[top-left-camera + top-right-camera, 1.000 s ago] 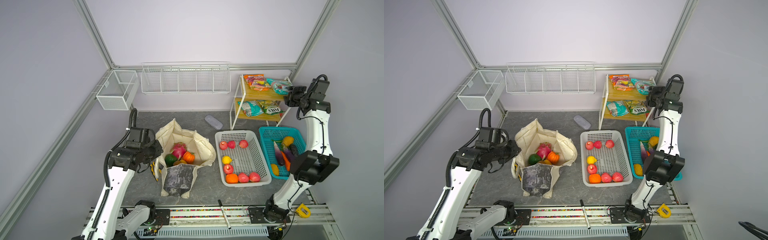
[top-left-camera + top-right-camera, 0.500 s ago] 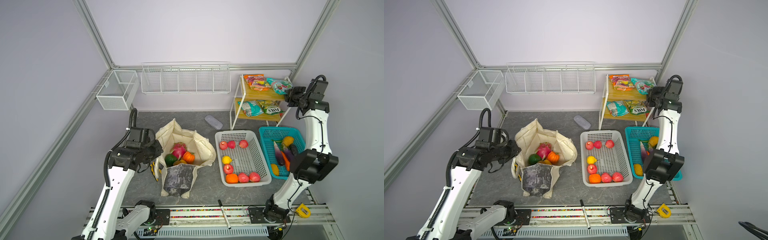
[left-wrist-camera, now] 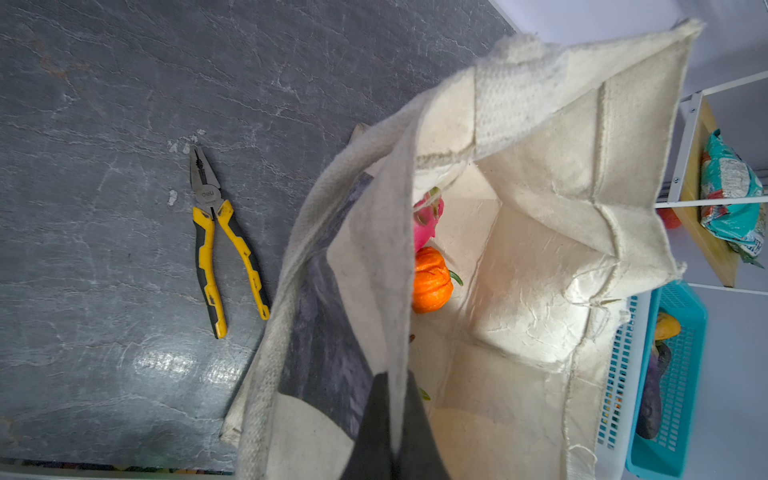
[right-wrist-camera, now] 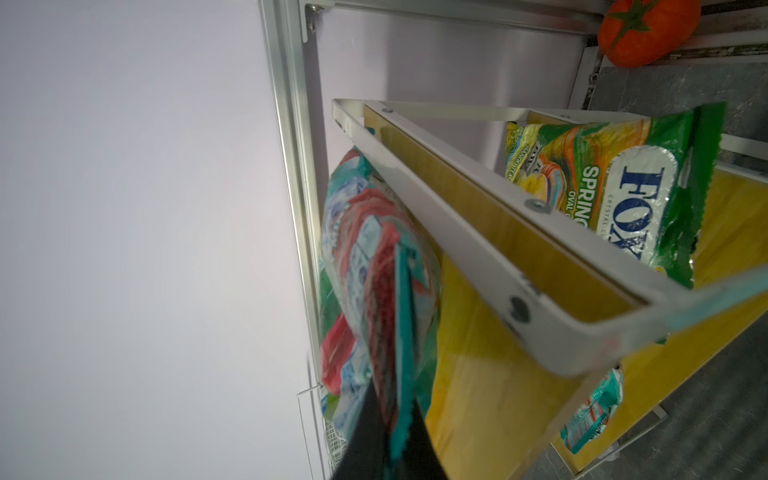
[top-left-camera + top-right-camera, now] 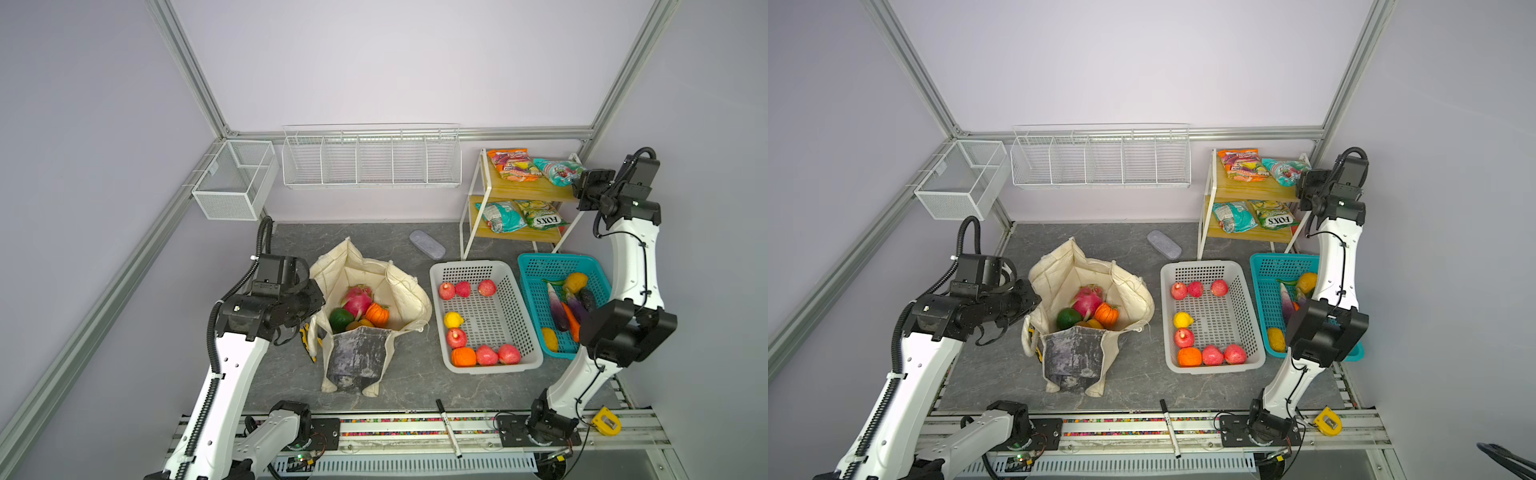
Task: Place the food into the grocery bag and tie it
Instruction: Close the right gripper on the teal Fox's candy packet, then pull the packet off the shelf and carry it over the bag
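The left pincer (image 3: 392, 399) is pressed together on the rim of the grocery bag (image 5: 399, 286), a grip shown only in the left wrist view. The right pincer (image 4: 399, 419) is clamped on the edge of the teal snack packet (image 4: 370, 266) at the top shelf of the rack (image 5: 523, 191). In both top views the bag is shown open on the surface (image 5: 415, 386), dragon fruit (image 5: 356, 300) and pumpkin (image 5: 377, 314) inside.

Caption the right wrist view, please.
Right pincer shut on the edge of the teal snack packet, beside the shelf rack holding a green candy packet.
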